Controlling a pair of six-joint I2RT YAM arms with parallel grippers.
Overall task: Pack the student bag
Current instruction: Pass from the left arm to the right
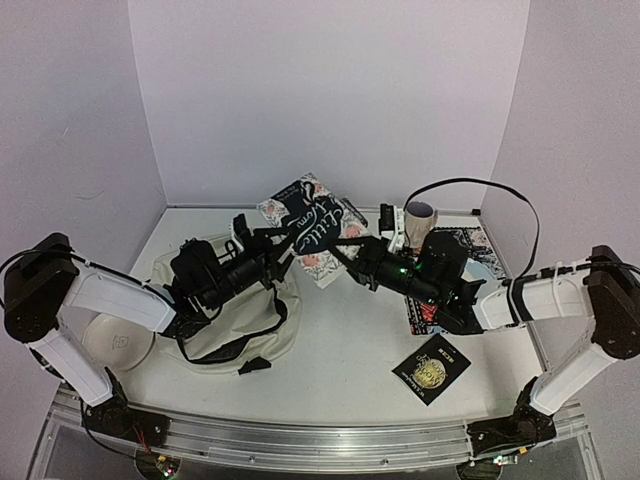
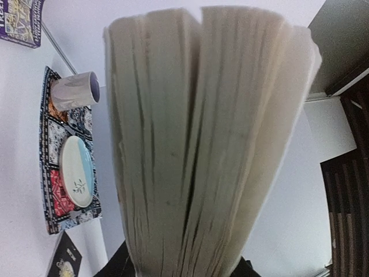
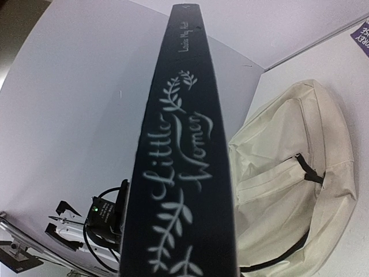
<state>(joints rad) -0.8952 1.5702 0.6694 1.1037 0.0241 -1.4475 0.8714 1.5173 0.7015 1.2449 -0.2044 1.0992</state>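
We note the book (image 1: 312,225) clamped in the right gripper (image 1: 342,250) and the left gripper, hanging at the student bag's (image 1: 228,330) far right edge.

Matt cloth student bag (image 3: 288,190), paper book (image 2: 202,144)

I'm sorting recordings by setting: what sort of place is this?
Probably a robot lab's test booth: plain pale walls close in a white table, two arms are bolted to an aluminium rail at its near edge, and a cream backpack and a mug serve as props.
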